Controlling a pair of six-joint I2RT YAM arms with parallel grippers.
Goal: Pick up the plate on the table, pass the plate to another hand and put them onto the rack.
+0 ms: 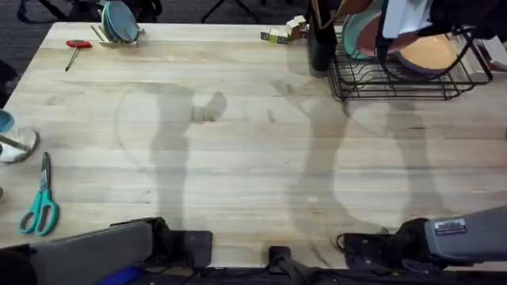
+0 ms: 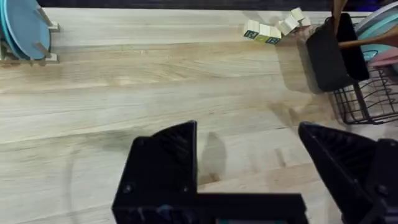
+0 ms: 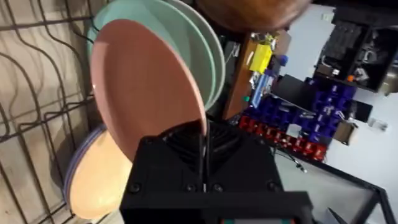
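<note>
Two arm bases sit at the desk's [image 1: 238,158] six o'clock edge, and the left end effector [image 2: 249,168] hangs with its fingers spread wide and empty over bare wood. Farther out, at about one o'clock, the right end effector [image 3: 205,146] pinches the rim of the pink plate [image 3: 146,87], which stands on edge inside the rack [image 1: 396,83] in front of a teal plate [image 3: 199,43]. Pickup and handover look finished; I judge only the release and retreat remain.
</note>
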